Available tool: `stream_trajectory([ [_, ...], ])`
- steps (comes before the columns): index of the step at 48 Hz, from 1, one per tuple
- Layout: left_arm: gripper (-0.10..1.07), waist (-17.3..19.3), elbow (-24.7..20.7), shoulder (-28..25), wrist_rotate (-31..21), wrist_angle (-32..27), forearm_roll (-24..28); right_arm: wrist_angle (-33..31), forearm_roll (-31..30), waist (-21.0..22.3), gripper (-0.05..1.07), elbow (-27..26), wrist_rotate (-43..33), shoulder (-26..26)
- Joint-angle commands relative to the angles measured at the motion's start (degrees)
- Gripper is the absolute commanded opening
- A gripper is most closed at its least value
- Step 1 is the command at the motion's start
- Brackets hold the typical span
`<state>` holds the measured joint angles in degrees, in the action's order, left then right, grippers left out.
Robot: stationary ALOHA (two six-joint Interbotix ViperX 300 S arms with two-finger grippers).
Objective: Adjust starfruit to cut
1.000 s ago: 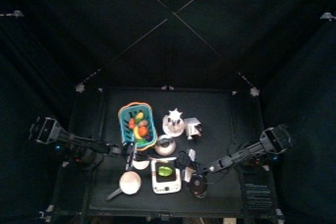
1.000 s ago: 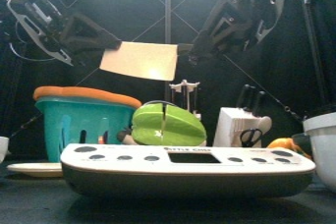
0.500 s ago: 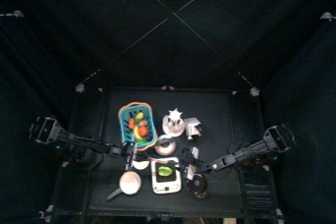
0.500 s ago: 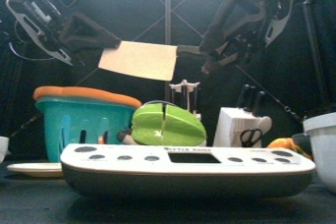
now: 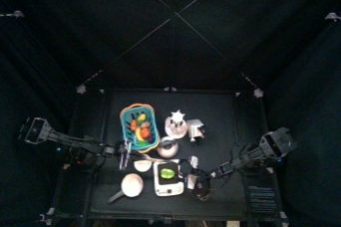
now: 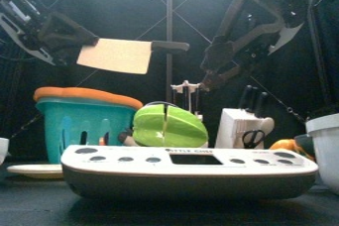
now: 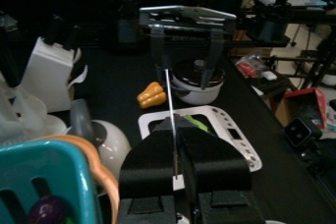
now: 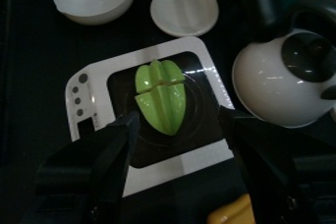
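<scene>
Now my right fingers [image 8: 171,184] spread wide above the starfruit [image 8: 164,94] at frame center; my left fingers [image 7: 175,184] clamp the knife [image 6: 122,55].

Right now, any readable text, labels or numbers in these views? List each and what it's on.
None can be read for certain.
White cooktop: a small dark line of print above its front display in the front view, too small and blurred to read.
Starfruit, cleaver, teal basket: no markings visible.
</scene>
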<state>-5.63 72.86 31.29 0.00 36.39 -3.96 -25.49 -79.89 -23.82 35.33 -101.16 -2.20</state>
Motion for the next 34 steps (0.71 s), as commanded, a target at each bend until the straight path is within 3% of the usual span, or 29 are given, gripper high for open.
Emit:
stream_trajectory([
  [1, 0.32, 1.41, -0.26, 2.37, 0.18, -0.26, -0.35, -0.18, -0.26, 0.26, 0.95, -3.25, 0.18, -1.41],
  [12, 0.32, 2.64, -0.09, 3.6, 0.18, -0.7, -0.26, 0.26, 0.26, 0.44, 0.95, -5.54, 1.23, -6.06],
  [34, 0.32, 2.64, 0.0, 3.52, 0.09, -0.7, -0.26, 0.26, 4.13, 2.9, 0.94, -7.12, 3.52, -10.2],
])
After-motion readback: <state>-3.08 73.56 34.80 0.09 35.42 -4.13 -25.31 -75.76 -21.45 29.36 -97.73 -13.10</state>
